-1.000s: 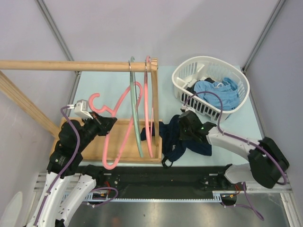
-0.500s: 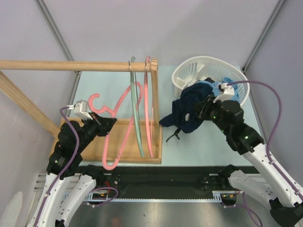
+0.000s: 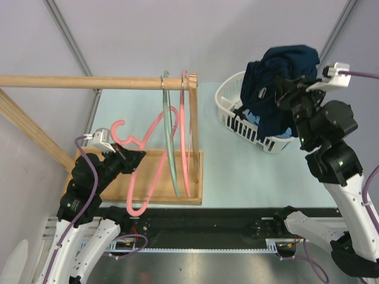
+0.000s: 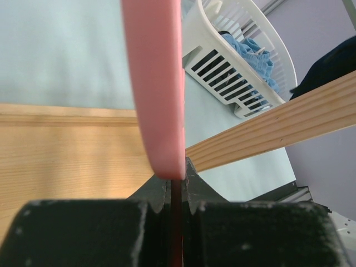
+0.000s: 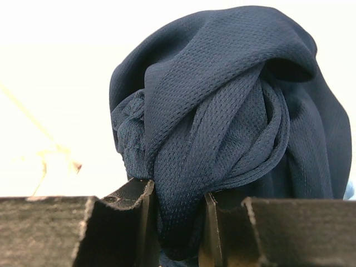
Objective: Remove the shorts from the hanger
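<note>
My right gripper (image 3: 283,94) is shut on dark navy shorts (image 3: 278,80) and holds them high above the white basket (image 3: 237,124); in the right wrist view the bunched navy shorts (image 5: 217,122) fill the jaws of that gripper (image 5: 177,219). Light blue shorts (image 4: 250,47) lie in the basket. My left gripper (image 3: 131,158) is shut on a bare pink hanger (image 3: 155,148) over the wooden rack base; the pink hanger (image 4: 156,83) rises from the closed jaws of the left gripper (image 4: 177,181). A green hanger (image 3: 168,136) and another pink hanger (image 3: 187,130) hang bare on the wooden rod (image 3: 83,82).
The wooden rack base (image 3: 118,183) lies at the front left, with a slanted wooden brace (image 3: 29,127) at the far left. The basket stands at the back right. Enclosure walls and posts surround the light blue table (image 3: 254,177).
My right gripper has lifted the navy shorts from the table, up and right, to above the basket. The left gripper with the pink hanger has barely moved.
</note>
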Motion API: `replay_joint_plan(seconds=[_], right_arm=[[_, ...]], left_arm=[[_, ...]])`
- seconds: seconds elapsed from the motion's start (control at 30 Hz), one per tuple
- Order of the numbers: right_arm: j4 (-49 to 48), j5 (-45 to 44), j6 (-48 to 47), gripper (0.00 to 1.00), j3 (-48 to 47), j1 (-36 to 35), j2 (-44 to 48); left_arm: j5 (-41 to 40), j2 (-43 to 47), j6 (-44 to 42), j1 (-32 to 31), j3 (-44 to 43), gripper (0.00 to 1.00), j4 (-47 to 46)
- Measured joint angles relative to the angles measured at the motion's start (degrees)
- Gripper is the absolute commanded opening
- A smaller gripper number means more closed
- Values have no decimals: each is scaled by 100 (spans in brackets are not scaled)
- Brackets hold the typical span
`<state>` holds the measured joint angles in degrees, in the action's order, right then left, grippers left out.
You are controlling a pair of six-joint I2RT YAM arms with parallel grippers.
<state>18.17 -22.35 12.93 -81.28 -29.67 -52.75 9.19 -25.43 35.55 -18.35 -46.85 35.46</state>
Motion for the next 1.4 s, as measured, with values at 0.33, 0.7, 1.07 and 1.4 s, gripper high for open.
replay_joint_plan(seconds=[0.33, 0.7, 1.07, 1.4], right_arm=[[-774, -249, -938, 0, -1119, 748, -1749], [-426, 52, -527, 43, -787, 1493, -2938], [1152, 730, 590, 100, -247, 1462, -3891], [1779, 531, 728, 100, -31, 970, -3189]], left_arm=[[4, 9, 2, 0, -61, 0, 118], [2, 109, 2, 0, -166, 0, 310], [26, 151, 2, 0, -203, 0, 483], [17, 258, -39, 0, -577, 0, 756]])
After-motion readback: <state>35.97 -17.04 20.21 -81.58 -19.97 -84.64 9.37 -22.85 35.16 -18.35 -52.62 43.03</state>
